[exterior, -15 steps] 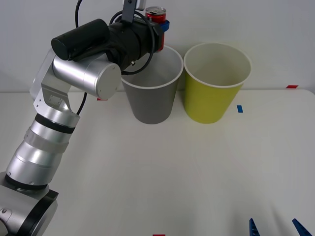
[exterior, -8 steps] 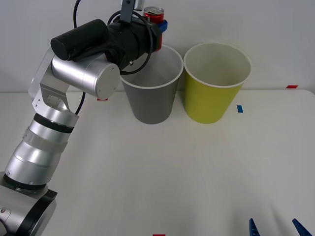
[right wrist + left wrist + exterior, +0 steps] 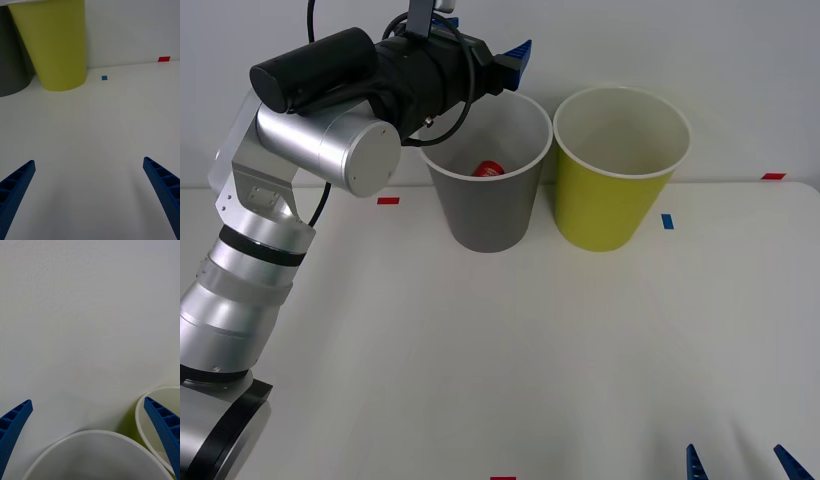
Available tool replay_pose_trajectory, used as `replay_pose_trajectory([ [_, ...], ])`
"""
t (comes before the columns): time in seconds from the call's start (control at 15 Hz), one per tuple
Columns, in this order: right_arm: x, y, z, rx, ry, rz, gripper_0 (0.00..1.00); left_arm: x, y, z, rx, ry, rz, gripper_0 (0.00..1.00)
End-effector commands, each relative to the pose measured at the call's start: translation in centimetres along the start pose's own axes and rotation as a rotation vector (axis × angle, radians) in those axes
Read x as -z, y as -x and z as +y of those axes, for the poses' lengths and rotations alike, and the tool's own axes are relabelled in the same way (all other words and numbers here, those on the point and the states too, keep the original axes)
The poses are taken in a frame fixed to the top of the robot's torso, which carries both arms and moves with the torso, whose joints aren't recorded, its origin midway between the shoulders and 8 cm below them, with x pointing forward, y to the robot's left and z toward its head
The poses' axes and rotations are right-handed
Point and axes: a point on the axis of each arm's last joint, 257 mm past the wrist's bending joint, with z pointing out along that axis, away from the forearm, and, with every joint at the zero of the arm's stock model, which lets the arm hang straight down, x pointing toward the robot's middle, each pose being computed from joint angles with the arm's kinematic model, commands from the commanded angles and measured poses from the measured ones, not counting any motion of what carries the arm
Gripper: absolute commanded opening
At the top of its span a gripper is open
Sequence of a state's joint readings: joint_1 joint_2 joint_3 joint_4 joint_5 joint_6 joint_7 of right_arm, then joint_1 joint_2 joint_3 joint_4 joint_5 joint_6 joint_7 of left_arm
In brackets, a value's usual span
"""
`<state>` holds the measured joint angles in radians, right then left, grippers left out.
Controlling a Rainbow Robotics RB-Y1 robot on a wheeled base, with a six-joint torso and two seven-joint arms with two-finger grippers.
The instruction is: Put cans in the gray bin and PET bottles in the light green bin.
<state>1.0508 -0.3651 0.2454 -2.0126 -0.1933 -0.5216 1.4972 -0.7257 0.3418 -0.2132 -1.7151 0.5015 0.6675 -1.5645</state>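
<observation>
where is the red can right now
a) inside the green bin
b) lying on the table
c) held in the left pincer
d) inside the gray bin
d: the red can shows inside the gray bin, below its rim, while the left pincer above the bin is open and holds nothing.

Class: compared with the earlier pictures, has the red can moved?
Yes. The red can has dropped from the left hand into the gray bin.

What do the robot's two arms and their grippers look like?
The left arm has silver cylindrical segments with black bands, a black wrist section and black looping cables. The left gripper has blue ribbed fingers. The right gripper has the same blue ribbed tapered fingers.
</observation>
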Motion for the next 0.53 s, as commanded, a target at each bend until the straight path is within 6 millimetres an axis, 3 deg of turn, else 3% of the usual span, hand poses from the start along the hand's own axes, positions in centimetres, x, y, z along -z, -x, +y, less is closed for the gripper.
replay_pose_trajectory([
  [0.07,0.0,0.0,0.0,0.0,0.0,0.0,1.0,1.8,0.3,0.6,-0.008,-0.029,0.003,1.0],
  [0.53,0.0,0.0,0.0,0.0,0.0,0.0,1.0,9.9,-3.1,1.3,-0.071,0.017,-0.001,1.0],
])
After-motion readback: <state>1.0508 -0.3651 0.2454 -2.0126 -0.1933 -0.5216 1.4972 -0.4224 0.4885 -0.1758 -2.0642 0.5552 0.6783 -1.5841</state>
